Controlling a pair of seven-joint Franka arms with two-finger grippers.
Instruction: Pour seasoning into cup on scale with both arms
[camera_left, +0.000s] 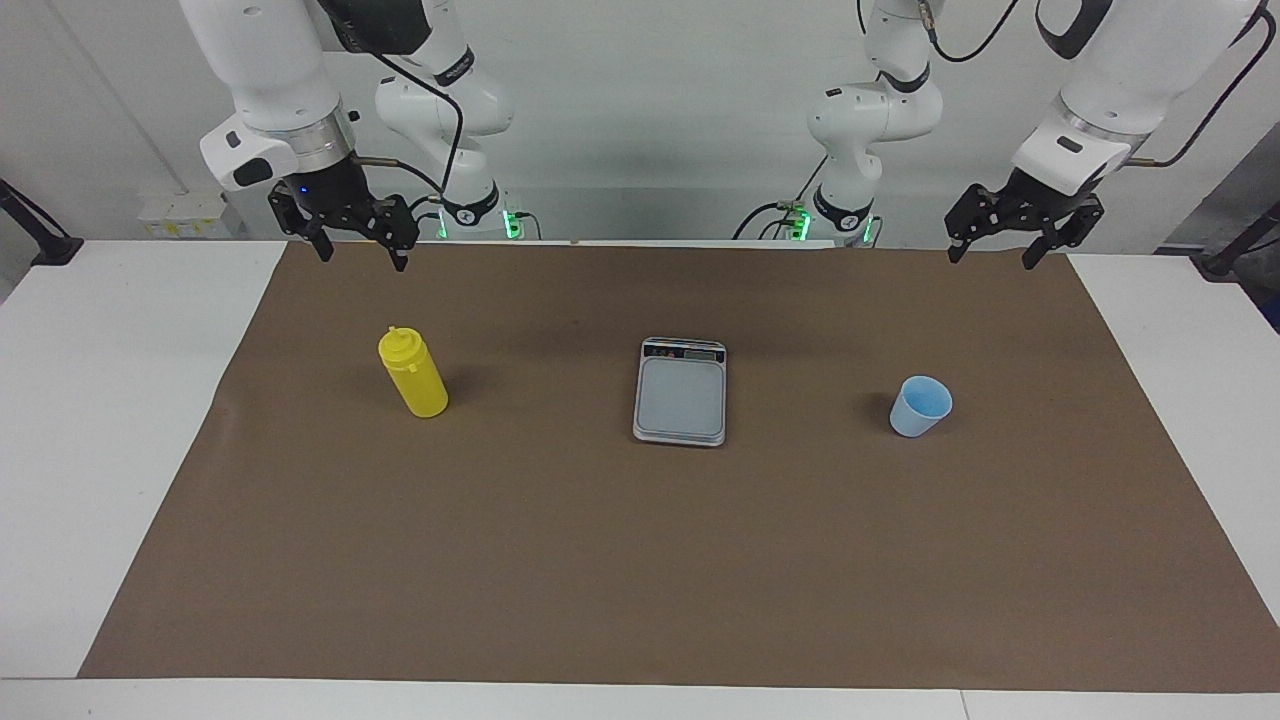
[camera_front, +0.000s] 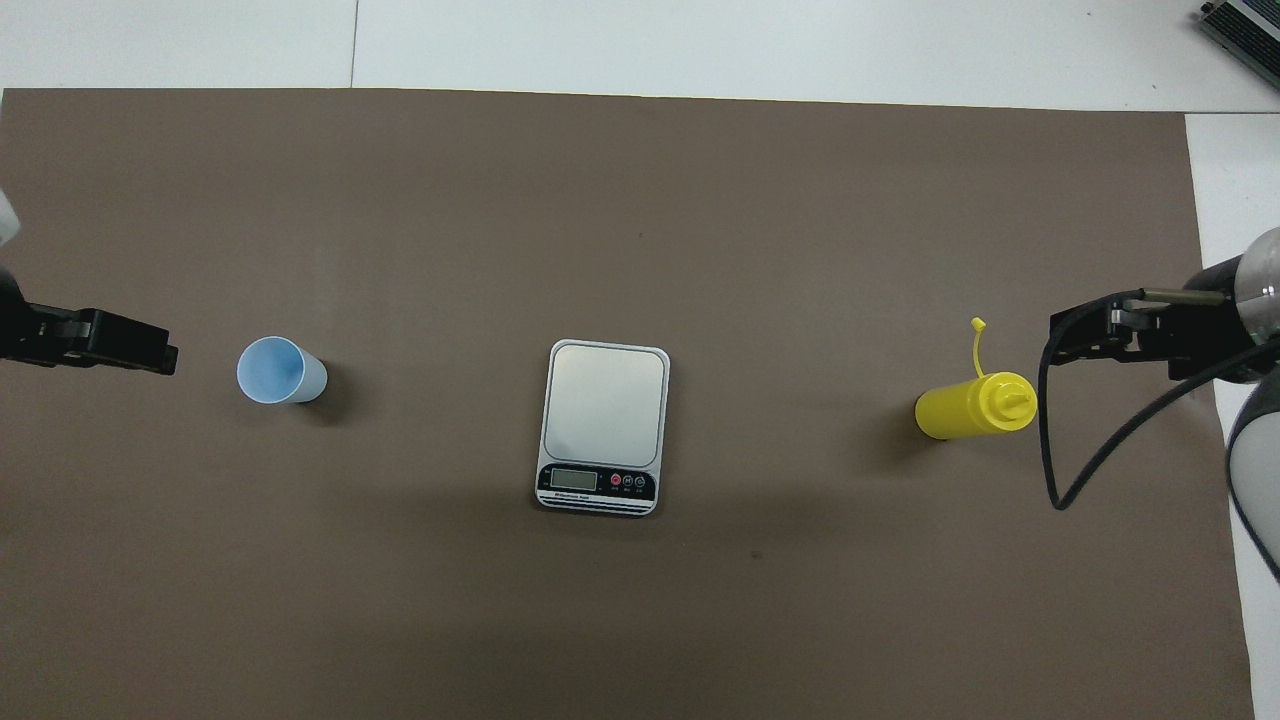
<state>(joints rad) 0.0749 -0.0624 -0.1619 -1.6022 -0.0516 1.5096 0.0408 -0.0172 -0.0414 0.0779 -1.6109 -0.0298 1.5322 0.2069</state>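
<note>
Brown-matted surface (camera_left: 640, 560): scale (camera_left: 680, 392) mid-mat, empty; seasoning (camera_left: 413, 374) upright toward right arm's end; cup (camera_left: 921, 405) toward left arm's end. Left claw (camera_left: 995, 252), right claw (camera_left: 360, 250) raised, wide, holding nothing.

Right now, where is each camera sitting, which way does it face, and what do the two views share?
Facing view: high across the table, facing the robots; shows both arms, left gripper and right gripper raised, open.
Overhead view: high above the robots' end, looking steeply down; only the grippers and wrists show at its side edges.
Shared: yellow bottle, scale and blue cup on the brown mat, mirrored.
</note>
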